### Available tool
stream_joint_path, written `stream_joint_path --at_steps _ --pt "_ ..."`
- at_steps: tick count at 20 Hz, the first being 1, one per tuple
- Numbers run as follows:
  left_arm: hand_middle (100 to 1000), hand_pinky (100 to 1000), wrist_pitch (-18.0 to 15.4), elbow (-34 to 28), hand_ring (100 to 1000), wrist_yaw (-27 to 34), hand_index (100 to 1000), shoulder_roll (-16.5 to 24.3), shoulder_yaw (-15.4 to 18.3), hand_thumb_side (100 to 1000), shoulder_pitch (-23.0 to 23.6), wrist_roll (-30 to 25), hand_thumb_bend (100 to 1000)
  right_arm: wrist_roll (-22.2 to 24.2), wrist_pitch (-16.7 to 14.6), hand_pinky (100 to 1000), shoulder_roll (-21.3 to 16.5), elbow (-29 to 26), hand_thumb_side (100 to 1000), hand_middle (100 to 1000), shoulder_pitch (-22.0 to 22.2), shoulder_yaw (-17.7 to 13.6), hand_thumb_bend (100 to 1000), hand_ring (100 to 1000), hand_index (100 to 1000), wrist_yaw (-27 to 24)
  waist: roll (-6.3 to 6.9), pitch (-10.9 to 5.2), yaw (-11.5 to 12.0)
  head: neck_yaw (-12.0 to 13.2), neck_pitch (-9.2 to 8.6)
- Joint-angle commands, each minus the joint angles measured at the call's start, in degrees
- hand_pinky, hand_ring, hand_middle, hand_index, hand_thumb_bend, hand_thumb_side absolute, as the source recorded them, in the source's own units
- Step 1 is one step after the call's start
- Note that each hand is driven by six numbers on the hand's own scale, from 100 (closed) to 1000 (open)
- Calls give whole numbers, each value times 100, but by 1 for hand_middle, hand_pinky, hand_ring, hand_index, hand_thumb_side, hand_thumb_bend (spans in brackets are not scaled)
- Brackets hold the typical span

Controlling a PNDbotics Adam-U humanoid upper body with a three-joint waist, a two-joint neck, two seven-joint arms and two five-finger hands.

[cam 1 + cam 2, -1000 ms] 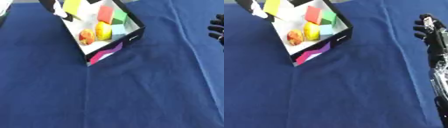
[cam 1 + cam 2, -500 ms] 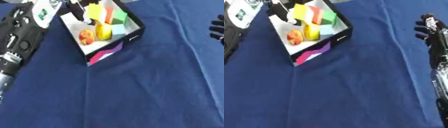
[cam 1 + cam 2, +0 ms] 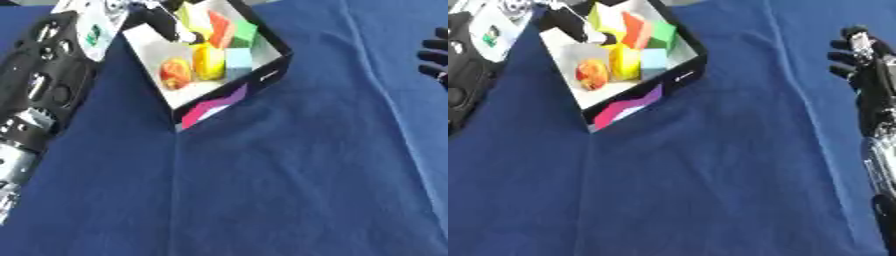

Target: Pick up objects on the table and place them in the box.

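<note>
Left eye view: a dark blue cloth with soft creases covers the desk [image 3: 289,190] and fills nearly the whole frame; nothing of the room shows beyond it. The black-walled cardboard box with a white floor [image 3: 262,80] sits in the upper middle, turned askew, its long axis running from lower left to upper right and one corner, with pink and purple patches, pointing to the lower left. Its side carries a small white mark, too small to read. Inside lie an orange-red round fruit [image 3: 175,72], a yellow piece [image 3: 208,62], a pale blue block [image 3: 236,56], a red block [image 3: 220,29] and a green block [image 3: 247,35]. The black left hand [image 3: 166,20] reaches in at the box's upper left corner, fingers opening out; whether they hold anything I cannot tell.

Right eye view: the right hand [image 3: 855,55] hovers at the right edge, fingers loosely spread, holding nothing.
</note>
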Motion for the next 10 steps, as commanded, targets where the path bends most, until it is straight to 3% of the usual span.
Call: stream_joint_path --at_steps 1,3,6,10 --pt "781 839 81 -419 784 502 878 450 94 473 -175 292 433 -28 -20 840 -135 -88 789 750 0 -47 100 816 840 -22 1 -290 28 -69 28" --pt "772 831 182 -714 772 953 861 699 78 453 -115 483 357 -44 -19 840 -159 -88 790 750 35 -60 100 816 839 -17 6 -304 64 -97 35" --pt "728 800 511 -1192 733 1639 829 1030 123 388 127 793 100 -65 -23 840 -189 -98 788 750 72 -77 100 816 839 -12 12 -320 106 -129 38" --pt "683 761 1024 -2110 687 2868 796 1397 403 450 723 1480 100 -106 -37 840 -207 -121 791 751 111 -116 100 816 839 -7 8 -316 154 -176 18"
